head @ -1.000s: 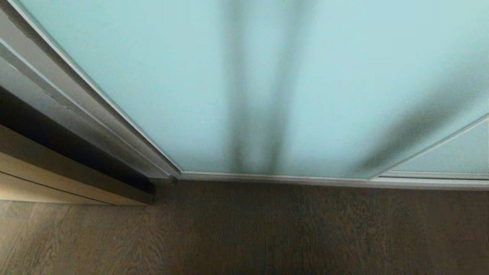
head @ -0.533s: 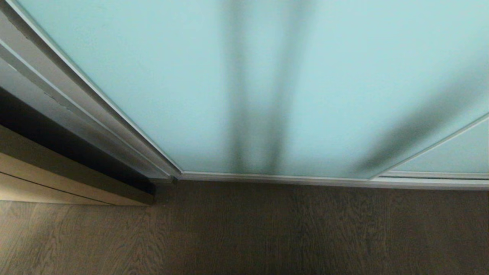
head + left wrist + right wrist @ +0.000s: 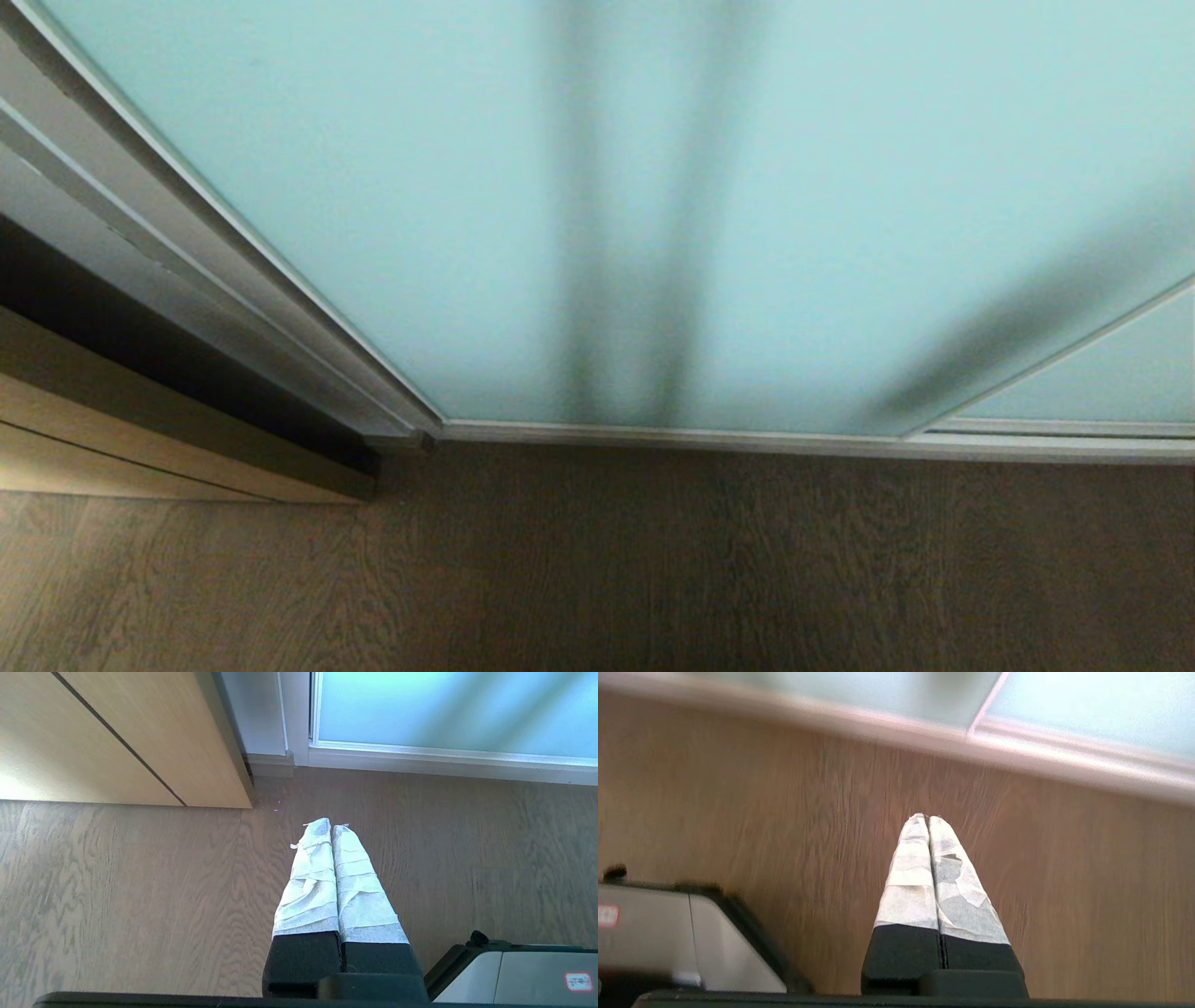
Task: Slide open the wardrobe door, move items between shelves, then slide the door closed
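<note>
The right gripper (image 3: 928, 817) was clenched on nothing, its tape-wrapped fingers (image 3: 915, 877) pressed tip to tip above the wooden floor (image 3: 738, 802). The left gripper (image 3: 331, 825) was likewise pinched empty over the same boards. Ahead of both, past a strip of bare floor, stood the sliding wardrobe door (image 3: 392, 205) — frosted blue-green glass in its silver frame, drawn fully across the opening. Off to the left gripper's side stood a tan wooden panel (image 3: 140, 732). Against the head view a second earlier, nothing had shifted — door, floor and shadows on the glass sat as before.
</note>
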Available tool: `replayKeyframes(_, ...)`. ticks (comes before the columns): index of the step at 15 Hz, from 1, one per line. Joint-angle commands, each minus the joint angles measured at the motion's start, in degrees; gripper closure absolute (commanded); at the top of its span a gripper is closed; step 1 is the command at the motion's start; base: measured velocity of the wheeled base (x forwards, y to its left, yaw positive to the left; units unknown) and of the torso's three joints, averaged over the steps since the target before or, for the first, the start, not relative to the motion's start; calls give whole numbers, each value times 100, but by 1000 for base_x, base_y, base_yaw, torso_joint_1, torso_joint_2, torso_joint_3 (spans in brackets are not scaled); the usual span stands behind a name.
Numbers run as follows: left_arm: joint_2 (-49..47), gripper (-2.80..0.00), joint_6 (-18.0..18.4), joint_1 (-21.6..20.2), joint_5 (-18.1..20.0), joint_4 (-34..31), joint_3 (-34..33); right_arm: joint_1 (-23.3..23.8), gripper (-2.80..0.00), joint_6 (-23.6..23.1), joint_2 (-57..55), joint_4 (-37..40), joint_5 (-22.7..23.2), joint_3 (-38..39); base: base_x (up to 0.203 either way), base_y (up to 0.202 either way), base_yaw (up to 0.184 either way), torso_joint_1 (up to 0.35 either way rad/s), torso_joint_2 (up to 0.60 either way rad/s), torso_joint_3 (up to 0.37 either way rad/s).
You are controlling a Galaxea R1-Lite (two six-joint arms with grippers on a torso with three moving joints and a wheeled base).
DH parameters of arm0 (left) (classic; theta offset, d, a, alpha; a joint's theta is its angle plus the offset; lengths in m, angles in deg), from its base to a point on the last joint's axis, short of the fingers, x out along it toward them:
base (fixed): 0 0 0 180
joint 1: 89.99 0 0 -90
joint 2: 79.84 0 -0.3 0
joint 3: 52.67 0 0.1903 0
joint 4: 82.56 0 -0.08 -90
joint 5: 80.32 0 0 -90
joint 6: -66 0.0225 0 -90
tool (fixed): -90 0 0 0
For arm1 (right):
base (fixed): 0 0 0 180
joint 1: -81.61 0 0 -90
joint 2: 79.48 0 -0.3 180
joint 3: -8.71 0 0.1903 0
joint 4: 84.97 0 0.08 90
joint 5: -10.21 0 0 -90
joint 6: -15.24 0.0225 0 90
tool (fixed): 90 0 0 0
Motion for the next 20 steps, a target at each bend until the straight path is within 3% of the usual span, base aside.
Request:
replayKeyframes(1,1,0,-4,0,-2,-5,-9,-101,0,112,756,177,-77,9,0,0,0,0,0,0)
replayKeyframes(11,1,0,-4,0,-2,-5,-9,-116,0,487,759,139,-155,11,0,0,0,0,0,0)
replayKeyframes(20,1,0,-4,0,-2,-3,-9,-107,0,525,759,147,-190,11,0,0,0,0,0,0)
